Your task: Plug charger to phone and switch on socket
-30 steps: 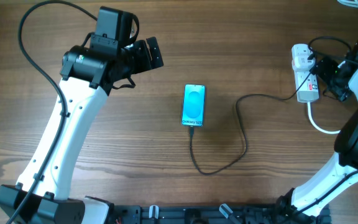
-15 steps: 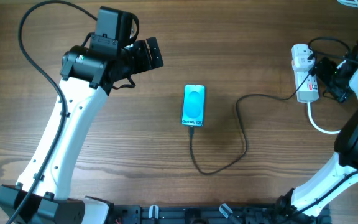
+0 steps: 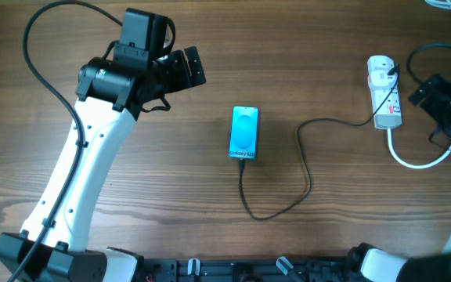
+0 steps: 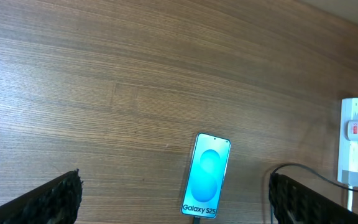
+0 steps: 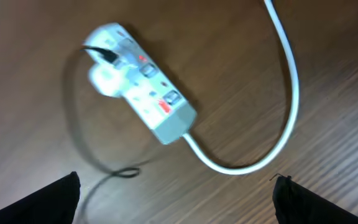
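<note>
Charger [image 3: 331, 120] from phone [image 3: 244, 132] to socket [image 3: 385, 94]

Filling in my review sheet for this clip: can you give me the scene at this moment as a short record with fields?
phone: lying flat, screen up and lit
charger: one end at the phone's lower edge, looks plugged in; other end in the socket
socket: white strip on the right side; switch state unreadable, right wrist view is blurred
left hand: open, empty, off to the phone's left
right hand: open, empty, beside the socket, apart from it
</note>
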